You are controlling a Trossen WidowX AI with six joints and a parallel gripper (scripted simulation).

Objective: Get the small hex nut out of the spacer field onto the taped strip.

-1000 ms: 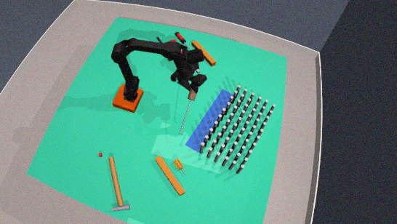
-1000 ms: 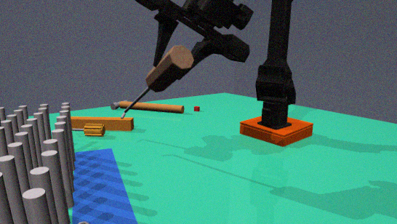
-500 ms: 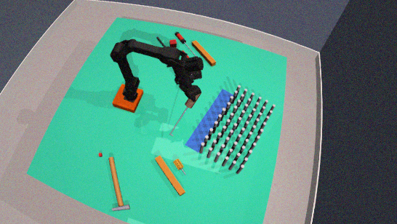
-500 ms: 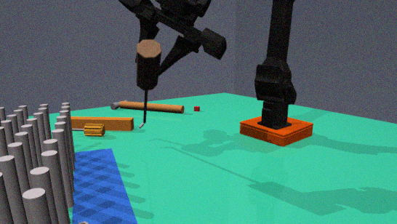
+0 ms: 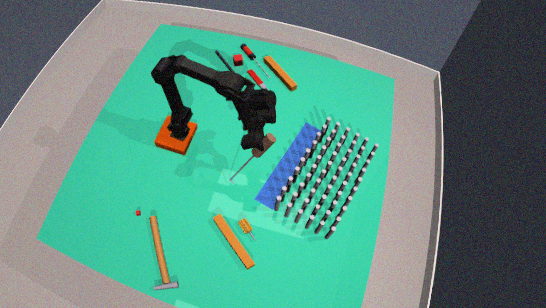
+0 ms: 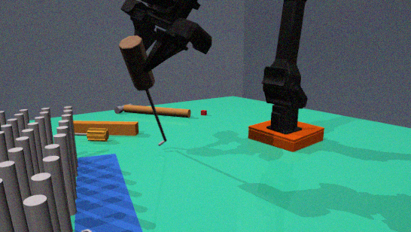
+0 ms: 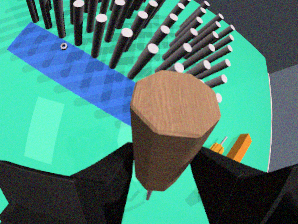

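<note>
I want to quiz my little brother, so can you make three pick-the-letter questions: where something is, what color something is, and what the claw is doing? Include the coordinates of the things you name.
1. Where is the nut (image 7: 63,46)?
A) On the hammer
B) On the strip (image 5: 284,167) (image 6: 103,188) (image 7: 80,75)
C) On the robot's base

2. What color is that strip?
A) Blue
B) Yellow
C) Pink

3. How is the claw (image 5: 257,147) (image 6: 147,68) (image 7: 161,149)?
A) Wide open
B) Shut on nothing
C) Shut on a wooden handle (image 5: 267,142) (image 6: 132,54) (image 7: 175,107)

1: B, the wrist view shows it lying there.
2: A, every view shows blue.
3: C, the handle sits between its fingers.
</note>
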